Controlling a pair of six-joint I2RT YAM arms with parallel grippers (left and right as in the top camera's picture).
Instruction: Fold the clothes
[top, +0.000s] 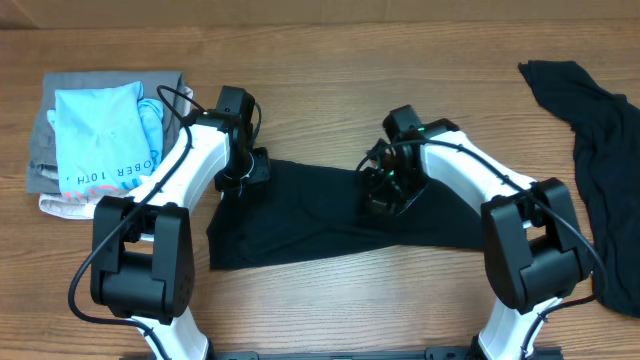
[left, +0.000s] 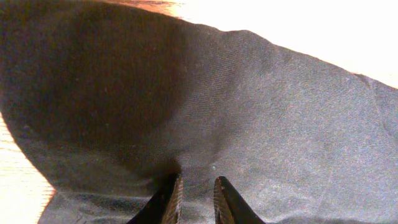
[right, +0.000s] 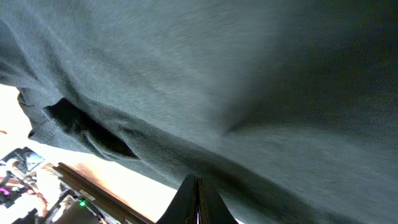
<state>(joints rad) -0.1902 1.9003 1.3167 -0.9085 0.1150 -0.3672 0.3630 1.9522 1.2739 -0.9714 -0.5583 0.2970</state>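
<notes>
Fabric handling: treat as soft, light, limp; expect sag and slip. Locate black T-shirt (top: 300, 220) spread right of folded pile (top: 100, 135). Note left gripper (left: 196, 190) part open over its pile-side upper edge, right gripper (right: 196, 190) pressed together on cloth farther from pile. Grasp hems, corners.

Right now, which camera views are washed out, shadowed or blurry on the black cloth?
Left wrist: the table is blown out white, and a heavy shadow darkens the black garment at upper left. Right wrist: the cloth looks soft, the table strip glares. Overhead: evenly lit, sharp, though the garment shows little detail.
</notes>
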